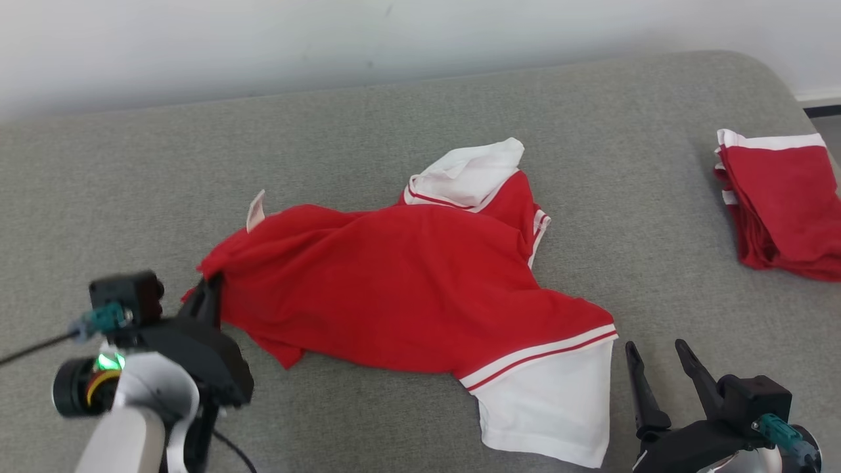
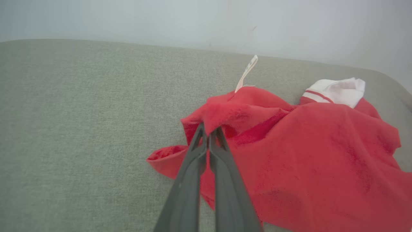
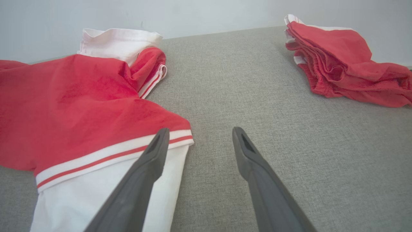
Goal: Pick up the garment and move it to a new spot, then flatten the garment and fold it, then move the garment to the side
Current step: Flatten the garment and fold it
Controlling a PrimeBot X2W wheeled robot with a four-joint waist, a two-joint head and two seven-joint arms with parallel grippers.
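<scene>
Now L gripper [image 2: 210, 130] clamped on red shirt [image 1: 407, 282] edge.
R gripper [image 3: 199, 132] spread wide, empty, by white sleeve [image 1: 552, 407].

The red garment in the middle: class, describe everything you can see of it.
The garment is a soft-looking red shirt with white sleeve ends trimmed in red stripes and a small pale label sticking up. It lies rumpled, unfolded, on the grey fabric surface. The left gripper is shut on a bunched fold at its left edge.
</scene>
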